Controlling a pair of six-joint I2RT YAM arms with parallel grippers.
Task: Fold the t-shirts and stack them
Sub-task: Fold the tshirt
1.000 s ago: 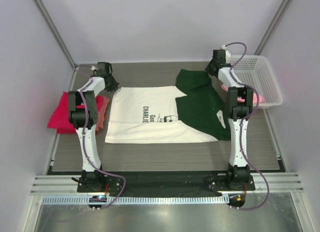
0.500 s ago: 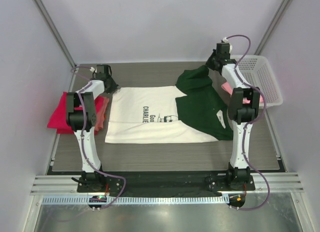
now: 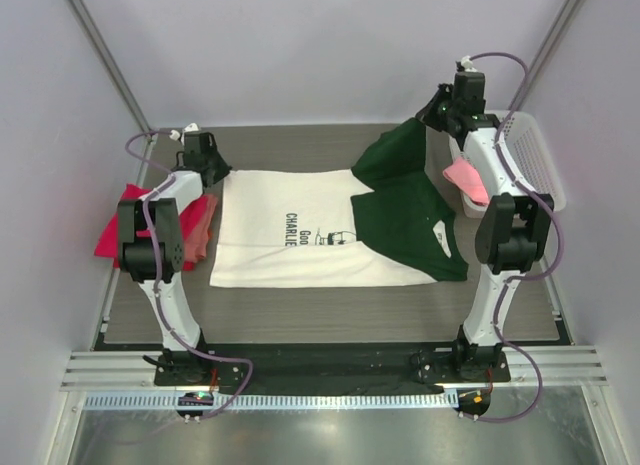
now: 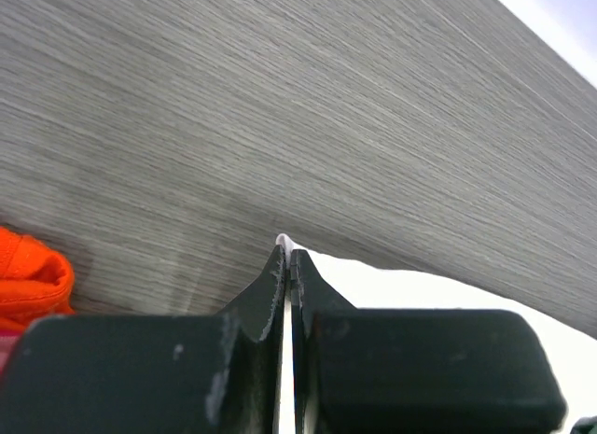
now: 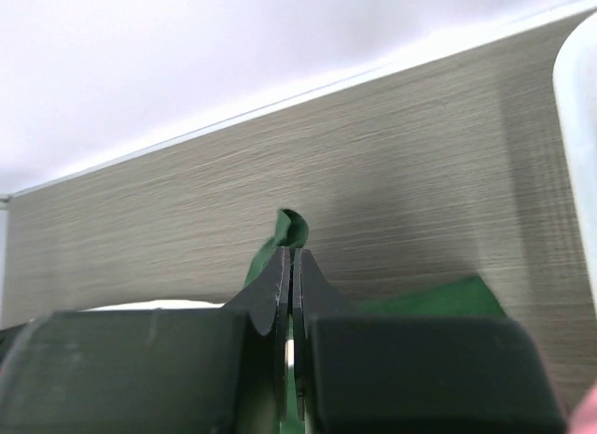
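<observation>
The cream shirt [image 3: 300,235] lay spread on the counter [image 3: 330,305]. The left jaws pinched its far white corner [image 3: 232,181]; right jaws pinched the raised green sleeve [image 3: 400,150]. A clean fold likely needed both carried forward together, cloth kept taut.

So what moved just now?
The right fingers, pinched on the green sleeve, rose and lifted it off the table. The left fingers kept pinching the white hem corner, though that arm's elbow swung left. The red shirts stayed put.
</observation>
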